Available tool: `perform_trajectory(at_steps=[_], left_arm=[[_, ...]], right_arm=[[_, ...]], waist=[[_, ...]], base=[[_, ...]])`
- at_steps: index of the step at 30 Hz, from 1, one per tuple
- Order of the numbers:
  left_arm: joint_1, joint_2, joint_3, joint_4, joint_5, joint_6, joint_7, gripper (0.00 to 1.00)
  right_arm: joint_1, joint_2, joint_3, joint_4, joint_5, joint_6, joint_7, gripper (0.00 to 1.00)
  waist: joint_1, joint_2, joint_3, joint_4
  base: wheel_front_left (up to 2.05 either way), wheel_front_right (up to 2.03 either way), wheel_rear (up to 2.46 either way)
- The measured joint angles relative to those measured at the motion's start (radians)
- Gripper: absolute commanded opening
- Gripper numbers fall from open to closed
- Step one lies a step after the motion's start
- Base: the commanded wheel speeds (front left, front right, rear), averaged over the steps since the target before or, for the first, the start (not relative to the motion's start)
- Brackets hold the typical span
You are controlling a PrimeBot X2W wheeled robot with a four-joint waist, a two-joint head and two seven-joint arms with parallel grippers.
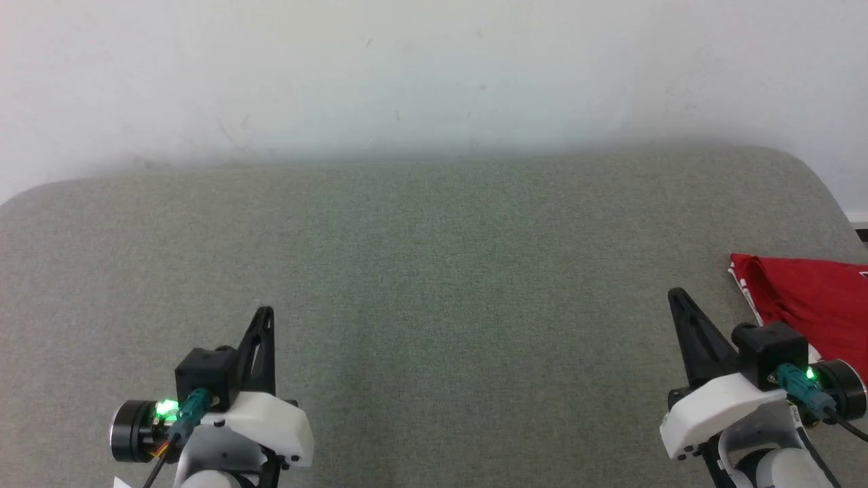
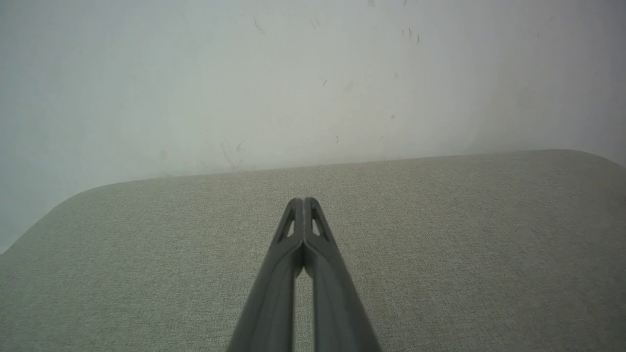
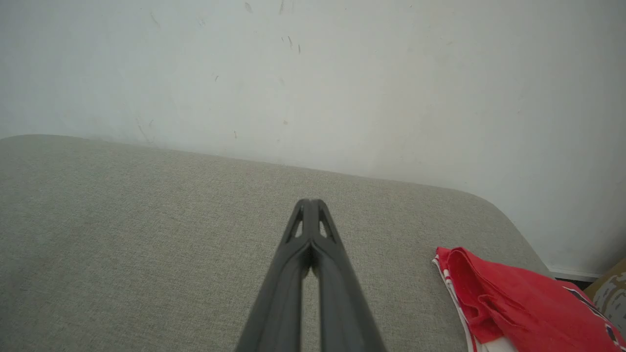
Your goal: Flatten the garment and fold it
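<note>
The garment (image 1: 810,295), a red T-shirt with a white striped edge, lies bunched at the right edge of the grey padded surface (image 1: 434,271). The right wrist view shows the garment (image 3: 518,303) at its lower right, with a bit of dark print near the frame edge. My right gripper (image 1: 677,297) is shut and empty, its tips just left of the shirt and not touching it; its joined tips (image 3: 310,203) point over bare fabric. My left gripper (image 1: 266,313) is shut and empty at the lower left, far from the shirt, tips (image 2: 303,201) pressed together.
A white wall (image 1: 434,74) rises directly behind the padded surface. The surface has rounded back corners, one at the left (image 1: 41,193) and one at the right (image 1: 807,166). Past its right edge a brownish patterned object (image 3: 611,288) shows low by the floor.
</note>
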Motion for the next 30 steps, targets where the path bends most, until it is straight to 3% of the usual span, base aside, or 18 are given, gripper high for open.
perform_trajectory(at_steps=[30], left_arm=[[0.0,0.0,0.0,0.0,0.0,0.0,0.0,0.0]], right_arm=[[0.0,0.0,0.0,0.0,0.0,0.0,0.0,0.0]], waist=[[0.0,0.0,0.0,0.0]], base=[[0.0,0.0,0.0]])
